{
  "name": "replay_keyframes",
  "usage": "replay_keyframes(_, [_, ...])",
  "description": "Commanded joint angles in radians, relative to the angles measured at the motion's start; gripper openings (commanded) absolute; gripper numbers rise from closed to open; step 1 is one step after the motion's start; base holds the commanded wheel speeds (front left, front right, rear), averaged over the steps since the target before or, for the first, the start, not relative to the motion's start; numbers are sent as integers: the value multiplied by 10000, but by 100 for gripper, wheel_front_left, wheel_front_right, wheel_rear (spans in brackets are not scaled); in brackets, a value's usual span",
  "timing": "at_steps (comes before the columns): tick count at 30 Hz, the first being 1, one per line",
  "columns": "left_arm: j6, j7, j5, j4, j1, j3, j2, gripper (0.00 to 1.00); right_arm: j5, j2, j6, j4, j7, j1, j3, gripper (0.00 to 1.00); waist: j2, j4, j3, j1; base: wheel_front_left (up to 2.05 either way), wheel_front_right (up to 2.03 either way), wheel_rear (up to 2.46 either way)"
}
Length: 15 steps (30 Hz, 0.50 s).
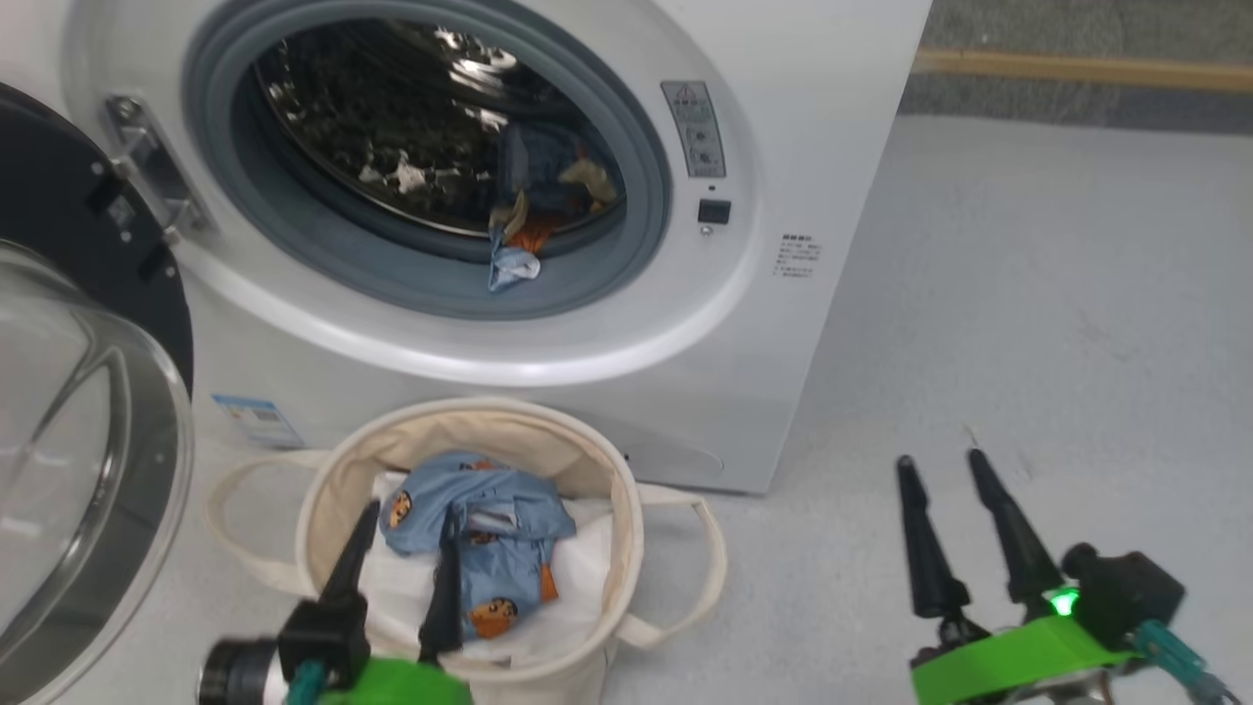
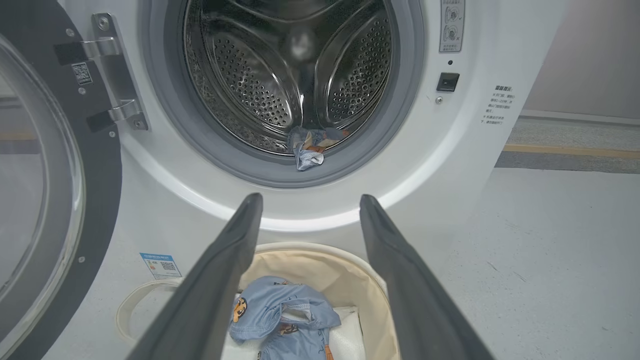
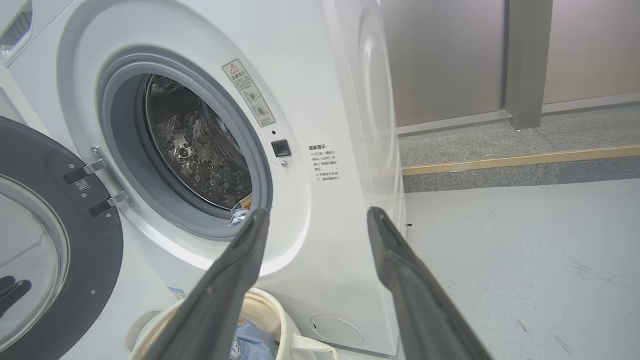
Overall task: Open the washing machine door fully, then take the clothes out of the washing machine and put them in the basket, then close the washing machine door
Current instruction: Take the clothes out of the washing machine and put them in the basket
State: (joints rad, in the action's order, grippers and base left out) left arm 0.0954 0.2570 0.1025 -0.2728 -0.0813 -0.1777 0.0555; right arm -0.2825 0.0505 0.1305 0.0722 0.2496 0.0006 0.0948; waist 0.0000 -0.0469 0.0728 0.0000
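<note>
A light-blue soft garment printed with orange cartoon bears [image 1: 480,548] lies crumpled in the cream canvas round basket [image 1: 626,509], on top of a plain white sheet [image 1: 592,563] in its bottom. The basket, with a loop handle on either side, stands on the floor just in front of the white front-loading washing machine [image 1: 783,147], right below its opening. Another piece of the same blue and orange fabric [image 1: 533,211] sits at the near lip of the steel perforated drum [image 1: 392,127], towards the right, with one corner hanging over the grey rubber gasket [image 1: 313,245]. The large round glossy black door with its bulging clear glass porthole [image 1: 88,225] is swung wide open to the left. The left hand [image 1: 411,509] hangs over the near side of the basket, its two long dark fingers spread wide with nothing between them; I can't tell whether the tips touch the garment. The right hand [image 1: 941,458] is well off to the right above the bare grey floor [image 1: 1028,294], fingers just as wide and empty. A small blue sticker [image 1: 256,419] shows low on the machine's front, left of the basket.
</note>
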Motion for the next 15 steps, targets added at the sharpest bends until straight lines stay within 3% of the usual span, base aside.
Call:
replay_keyframes(1, [-17, 47, -87, 287, -670, 319, 57, 100, -14, -3, 2, -387, 122, -469, 334, 100, 0, -45, 191, 0, 0, 0, 0])
replay_keyframes(15, [-841, -60, -513, -1424, -5042, 422, 1212, 100, -313, -3, 2, -847, 122, -1587, 1394, 100, 0, -580, 3471, 0, 0, 0, 0])
